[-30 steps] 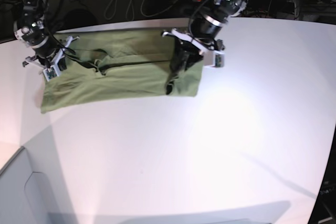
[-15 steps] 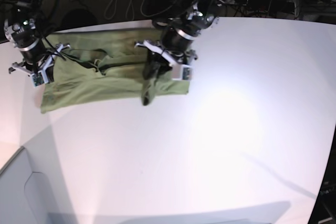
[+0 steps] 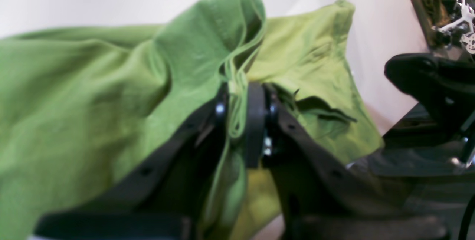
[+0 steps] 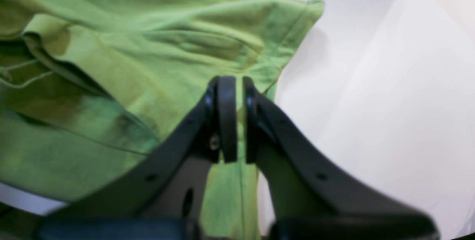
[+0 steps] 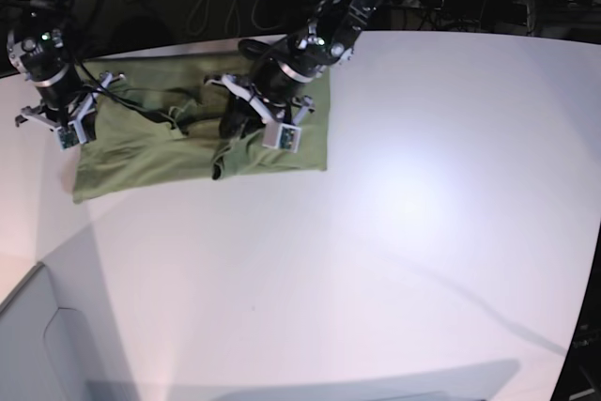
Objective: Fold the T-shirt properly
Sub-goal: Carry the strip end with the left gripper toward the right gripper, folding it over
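While the left tool grips the T-shirt (image 5: 188,143), the carried edge should land square.

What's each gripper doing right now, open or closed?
Left gripper: closed on the T-shirt, a bunched fold.
Right gripper: closed, holding nothing.

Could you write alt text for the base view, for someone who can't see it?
Two black robot arms work on a plain olive-green short-sleeved T-shirt spread at the far left of a white table. The left gripper pinches a raised fold over the shirt's middle, while the right gripper hovers empty over its left end.
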Robot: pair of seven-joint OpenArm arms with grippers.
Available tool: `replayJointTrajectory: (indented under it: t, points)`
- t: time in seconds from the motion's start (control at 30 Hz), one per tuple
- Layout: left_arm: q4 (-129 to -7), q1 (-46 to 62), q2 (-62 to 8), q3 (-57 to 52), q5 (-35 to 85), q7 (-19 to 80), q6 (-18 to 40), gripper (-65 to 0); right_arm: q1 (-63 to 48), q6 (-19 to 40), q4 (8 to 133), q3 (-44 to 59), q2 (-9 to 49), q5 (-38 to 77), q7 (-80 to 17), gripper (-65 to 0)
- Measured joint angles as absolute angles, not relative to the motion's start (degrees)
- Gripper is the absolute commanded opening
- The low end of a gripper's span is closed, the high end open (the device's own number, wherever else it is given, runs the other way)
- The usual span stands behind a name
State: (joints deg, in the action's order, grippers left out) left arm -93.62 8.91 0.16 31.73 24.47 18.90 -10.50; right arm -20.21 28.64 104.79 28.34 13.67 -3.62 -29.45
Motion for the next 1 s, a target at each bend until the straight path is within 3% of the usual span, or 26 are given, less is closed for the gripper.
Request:
replayJointTrajectory:
  t: [0.83, 1.0]
  points:
    - [-89.3, 4.1, 1.2, 35.1, 24.7, 19.1, -10.5, -65.0, -19.9, 28.6, 104.8, 28.2, 13.7, -3.6, -29.4, -64.5]
    - [-89.3, 3.8, 1.6, 36.3, 24.7, 19.2, -10.5, -49.7, -19.9, 28.6, 104.8, 28.2, 13.7, -3.6, -29.4, -64.5]
